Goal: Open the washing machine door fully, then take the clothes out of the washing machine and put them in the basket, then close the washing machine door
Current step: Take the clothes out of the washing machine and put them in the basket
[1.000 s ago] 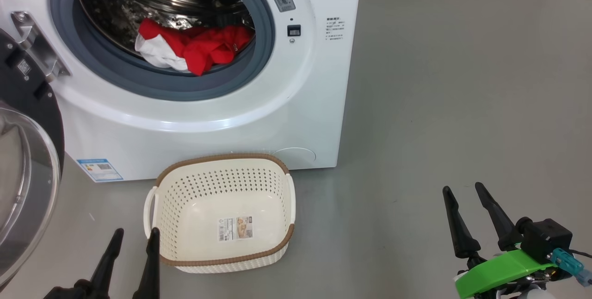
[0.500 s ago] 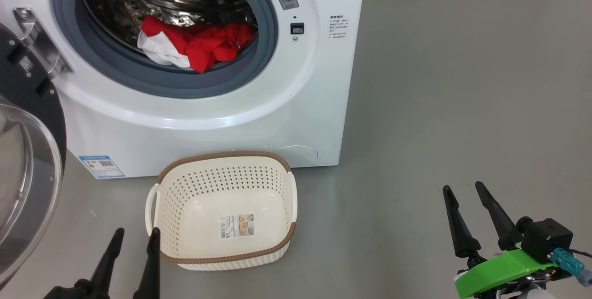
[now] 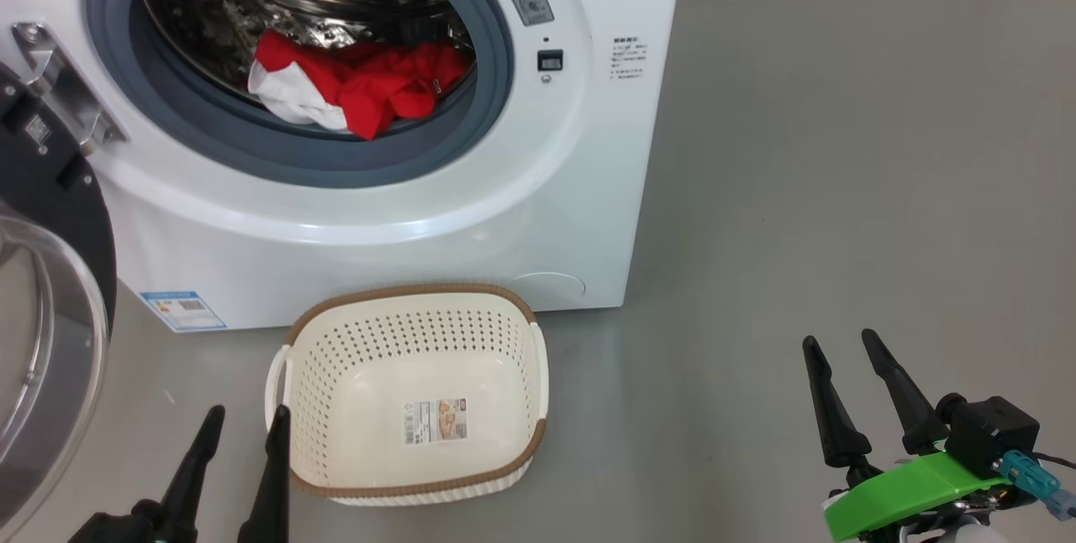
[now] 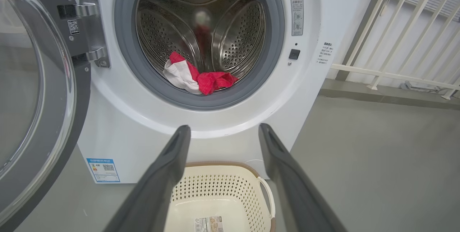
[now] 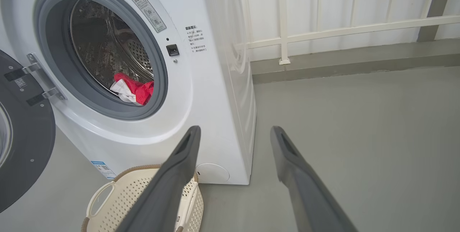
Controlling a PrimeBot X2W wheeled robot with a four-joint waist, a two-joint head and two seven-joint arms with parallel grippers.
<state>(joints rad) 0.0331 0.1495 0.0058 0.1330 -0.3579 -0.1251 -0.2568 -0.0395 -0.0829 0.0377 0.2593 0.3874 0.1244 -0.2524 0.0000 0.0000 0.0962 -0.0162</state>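
The door [image 3: 46, 316] stands wide open at the frame's left edge, so the step in hand looks like taking out the clothes [image 3: 361, 89]. They lie at the drum's front lip, upper left, above the empty basket [image 3: 412, 291] on the floor. The left pincer [image 3: 248, 415] and right pincer [image 3: 839, 341] hang low, fingers apart, holding nothing. Next, 1 pincer probably must reach into the washer [image 3: 538, 190]. The door is cut off and the drum's depth is dim.

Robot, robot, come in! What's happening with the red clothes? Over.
Left gripper, right gripper open, empty. Door wide open; red clothes inside washing machine, basket in front. Nothing blocks the opening. Over.
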